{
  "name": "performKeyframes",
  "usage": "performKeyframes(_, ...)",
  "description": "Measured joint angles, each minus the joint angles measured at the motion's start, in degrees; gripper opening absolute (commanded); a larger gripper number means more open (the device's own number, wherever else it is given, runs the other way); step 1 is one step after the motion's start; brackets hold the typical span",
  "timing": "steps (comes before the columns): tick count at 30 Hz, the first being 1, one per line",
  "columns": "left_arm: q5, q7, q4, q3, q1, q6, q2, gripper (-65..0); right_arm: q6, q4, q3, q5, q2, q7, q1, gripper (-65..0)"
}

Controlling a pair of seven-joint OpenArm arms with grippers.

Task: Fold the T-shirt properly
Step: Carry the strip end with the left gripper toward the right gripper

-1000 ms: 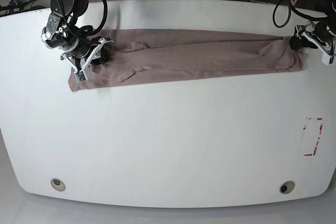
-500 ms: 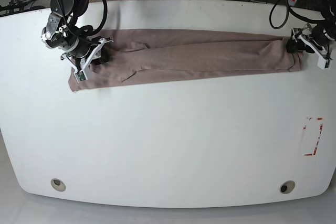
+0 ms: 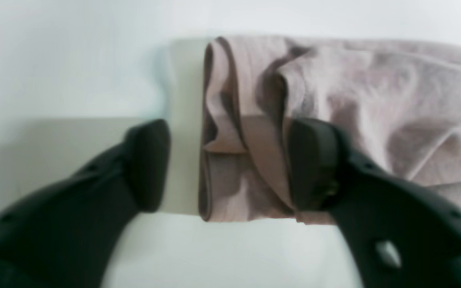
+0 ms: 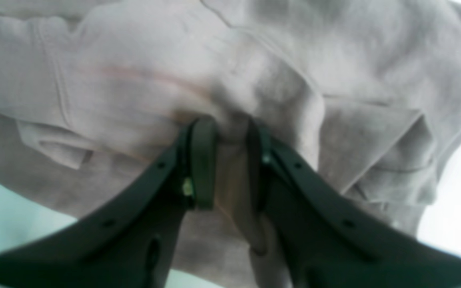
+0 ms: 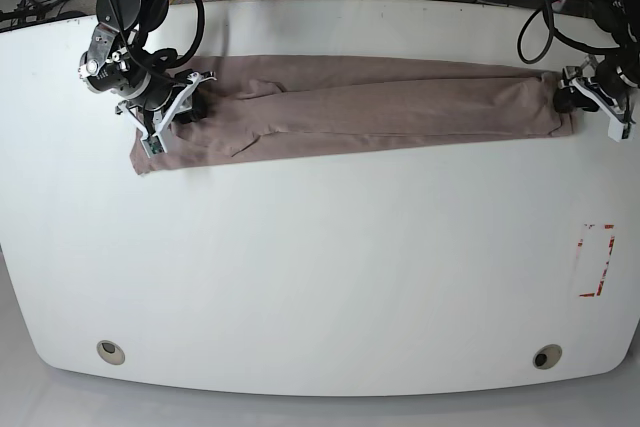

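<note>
Both wrist views blurred. The dusty pinkish-brown thin-fabric T-shirt [image 5: 380,107] lies as a long band across the far side of the white table [image 5: 320,267]. Right gripper [image 4: 230,160] pinches a fabric ridge. Left gripper [image 3: 226,164] jaws are spread, straddling the shirt's layered end. Red-marked rectangle [image 5: 597,260] lies well apart.

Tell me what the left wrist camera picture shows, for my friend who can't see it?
Two black gripper fingers stand apart around the folded end of a pinkish-brown T-shirt on a white table. One finger is above the cloth, the other beside it.
</note>
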Motion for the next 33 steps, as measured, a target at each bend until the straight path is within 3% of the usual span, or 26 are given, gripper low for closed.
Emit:
performKeyframes(2,-0.24,0.13,-0.07,0.07,0.02,-0.02,0.20,-57.2,0.00,0.00,0.00,0.00,0.00,0.00,0.00,-52.6)
performKeyframes(3,-0.24,0.20,-0.13,0.28,0.09,0.00,0.24,-58.3,0.00,0.00,0.00,0.00,0.00,0.00,0.00,-52.6)
performKeyframes(8,0.83,2.05,3.52,2.36,0.76,0.17,0.68,-58.6,0.00,0.00,0.00,0.00,0.00,-0.04,0.04,-52.6)
performKeyframes(15,1.95,3.10,20.98,3.06,5.20,0.15,5.51,-58.6,-0.04,0.02,-0.04,-0.02,0.00,-0.04,0.04,-52.6)
performKeyframes(22,1.03,2.43,35.26,14.86,8.07,0.15,8.81,-58.7,-0.15,0.04,-0.07,0.00,0.02,0.00,-0.09,-52.6)
performKeyframes(33,1.75,3.13,36.48,30.86,6.91,0.15,13.40,-58.7,-0.15,0.04,-0.04,0.00,0.00,0.15,-0.11,-52.6)
